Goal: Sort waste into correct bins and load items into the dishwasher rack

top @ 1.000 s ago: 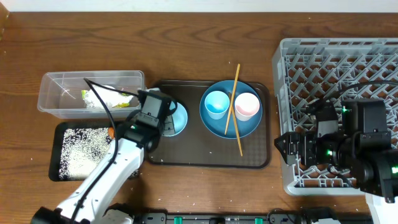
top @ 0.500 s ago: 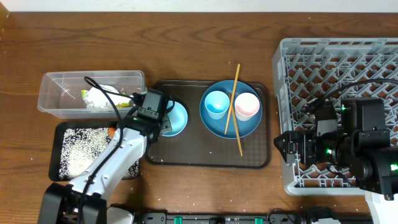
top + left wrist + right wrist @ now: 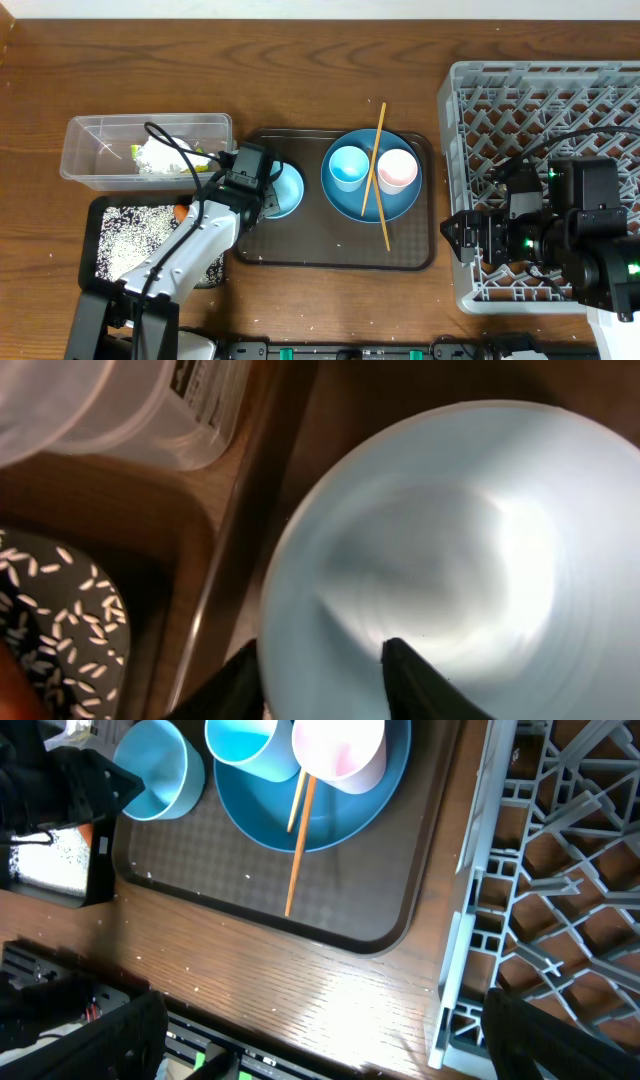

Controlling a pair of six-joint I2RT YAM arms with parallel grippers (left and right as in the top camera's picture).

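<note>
The tabletop (image 3: pixel 300 60) is showing dark wood grain with a soft sheen. The rack (image 3: pixel 500 100) is looking like matt grey plastic, the tub (image 3: pixel 80 170) clear and glossy. The pale blue bowl (image 3: pixel 450 540) is gleaming smooth; the serving tray (image 3: pixel 200 860) is looking finely textured.

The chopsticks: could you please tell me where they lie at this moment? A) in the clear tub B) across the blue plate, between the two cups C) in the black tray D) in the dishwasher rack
B: the chopsticks lie across the blue plate, passing between the light blue cup and the white-pink cup.
</note>
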